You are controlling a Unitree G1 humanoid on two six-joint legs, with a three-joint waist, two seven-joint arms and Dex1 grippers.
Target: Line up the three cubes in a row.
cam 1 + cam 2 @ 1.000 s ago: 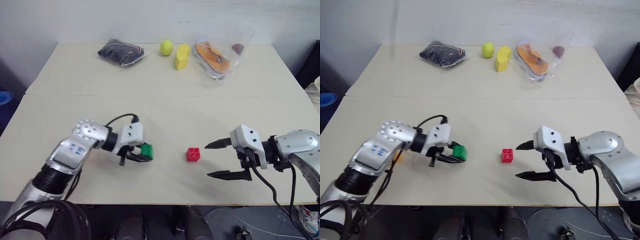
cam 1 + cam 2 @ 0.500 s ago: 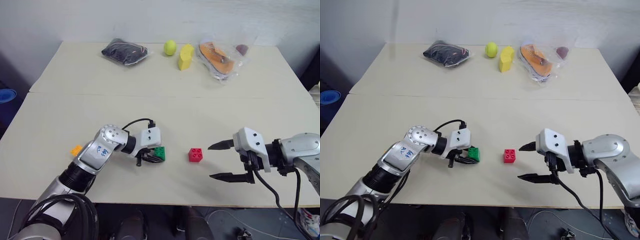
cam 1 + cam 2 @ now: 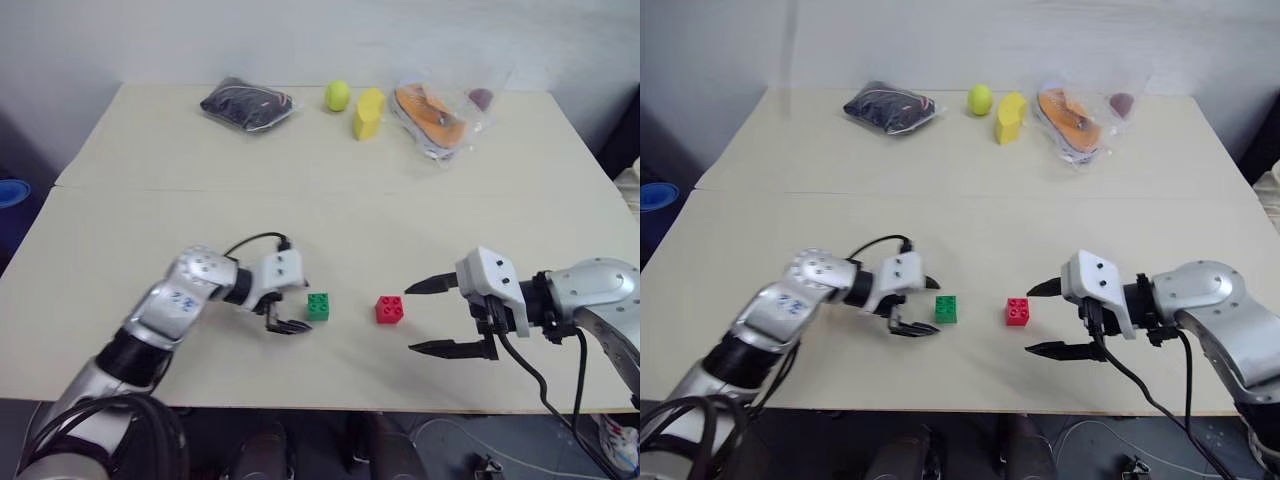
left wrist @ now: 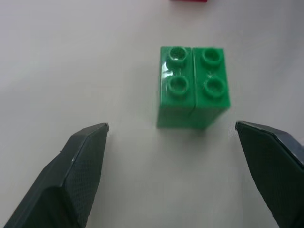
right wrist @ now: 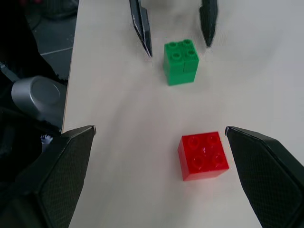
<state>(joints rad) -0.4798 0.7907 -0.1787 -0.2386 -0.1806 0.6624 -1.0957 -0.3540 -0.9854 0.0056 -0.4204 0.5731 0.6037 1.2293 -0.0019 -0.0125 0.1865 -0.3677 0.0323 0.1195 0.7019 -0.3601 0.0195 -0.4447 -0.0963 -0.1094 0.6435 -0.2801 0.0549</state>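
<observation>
My left gripper (image 3: 291,309) is spread, empty, the green cube (image 3: 318,306) free on the worktop (image 3: 330,210) just past its tips. The red cube (image 3: 390,309) sits beyond, before my spread right gripper (image 3: 420,318). Two look aligned; a third remains.

Silver arms (image 3: 165,315), blk cables, blk pincers (image 3: 292,308)

Bright, even light; soft shadows; left arm (image 3: 170,305) slightly motion-blurred.
</observation>
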